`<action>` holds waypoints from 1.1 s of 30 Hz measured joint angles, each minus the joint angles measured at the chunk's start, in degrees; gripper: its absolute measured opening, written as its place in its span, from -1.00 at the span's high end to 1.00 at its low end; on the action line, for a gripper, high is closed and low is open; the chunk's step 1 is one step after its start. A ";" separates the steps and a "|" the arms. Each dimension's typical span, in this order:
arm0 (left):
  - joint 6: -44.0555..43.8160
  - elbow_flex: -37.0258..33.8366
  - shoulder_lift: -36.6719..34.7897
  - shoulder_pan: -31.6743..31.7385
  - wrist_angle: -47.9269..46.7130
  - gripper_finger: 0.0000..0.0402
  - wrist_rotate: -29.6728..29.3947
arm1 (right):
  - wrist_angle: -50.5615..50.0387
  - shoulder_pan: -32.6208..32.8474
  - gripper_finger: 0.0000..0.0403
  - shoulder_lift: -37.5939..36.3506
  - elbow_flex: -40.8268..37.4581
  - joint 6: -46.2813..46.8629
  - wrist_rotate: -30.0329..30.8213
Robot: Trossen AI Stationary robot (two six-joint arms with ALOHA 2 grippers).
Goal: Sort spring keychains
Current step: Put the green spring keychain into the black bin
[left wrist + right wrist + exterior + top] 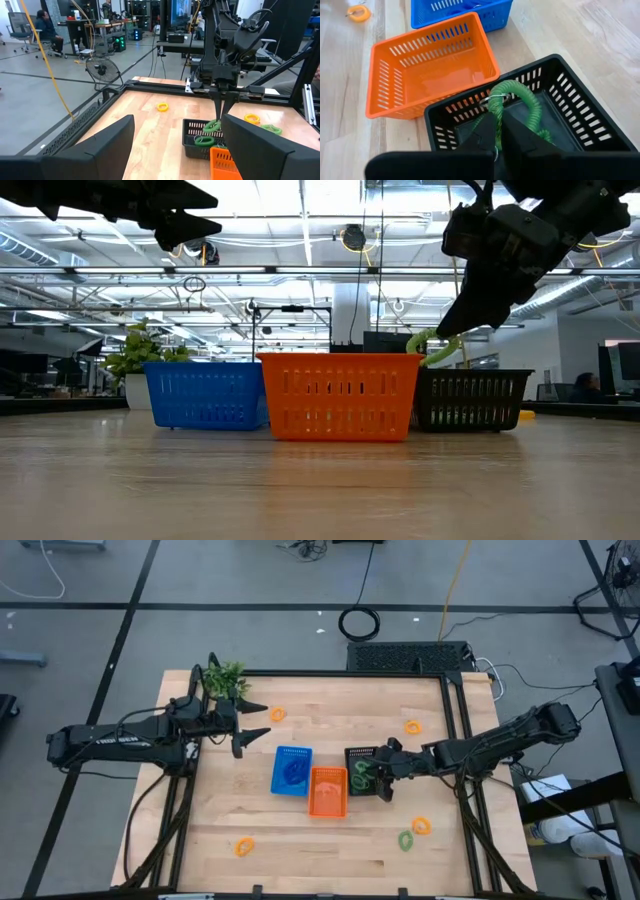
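My right gripper (381,777) hovers over the black basket (360,757) and is shut on a green spring keychain (516,97). Another green coil (202,140) lies inside that basket. The orange basket (328,792) and the blue basket (292,770) stand side by side to its left; the blue one holds blue coils. Loose orange keychains (277,713) (413,726) (421,826) (244,846) and one green keychain (405,839) lie flat on the table. My left gripper (258,722) is open and raised near the plant, holding nothing. My right gripper pinches the green keychain's coil (495,114) between its two fingers, close to the metal ring (489,100). The fingers come from above, slanting down from the table's right. The coil arches out beyond the fingertips and hangs down into the black basket (470,398).
A green leafy plant sprig (226,679) stands at the table's far left corner beside my left arm. Black rails (455,710) frame the table's far and right edges. Bare wood lies along the near side between the scattered keychains. People sit in the room beyond.
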 joint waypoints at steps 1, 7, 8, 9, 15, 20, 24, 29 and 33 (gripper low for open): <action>0.00 0.00 0.00 0.00 -0.02 -0.53 0.00 | 0.00 0.00 0.98 0.00 0.00 0.00 -0.02; -0.01 0.00 0.00 -0.01 -0.02 -0.53 0.00 | 0.01 0.00 0.98 0.00 0.00 0.04 0.05; 0.00 0.00 0.00 -0.01 0.00 -0.53 0.00 | 0.01 0.00 0.98 0.00 0.00 0.04 0.05; -0.02 0.00 0.00 0.01 0.00 -0.53 0.00 | 0.00 0.00 0.98 0.00 0.00 0.06 0.07; -0.01 0.00 0.00 -0.01 -0.01 -0.53 0.00 | -0.01 0.00 0.98 0.00 0.02 1.52 0.11; -0.01 0.00 0.00 -0.01 0.00 -0.53 0.00 | -0.01 0.00 0.98 0.00 0.02 1.53 0.12; -0.02 0.00 0.00 -0.01 -0.01 -0.53 0.00 | 0.00 0.00 0.98 0.00 0.04 1.53 0.12; -0.02 0.00 0.00 -0.01 -0.01 -0.53 0.00 | -0.01 0.00 0.97 0.00 0.04 1.55 0.12; -0.02 0.00 0.00 -0.01 -0.02 -0.53 0.00 | -0.01 0.00 0.81 0.00 0.06 1.78 0.12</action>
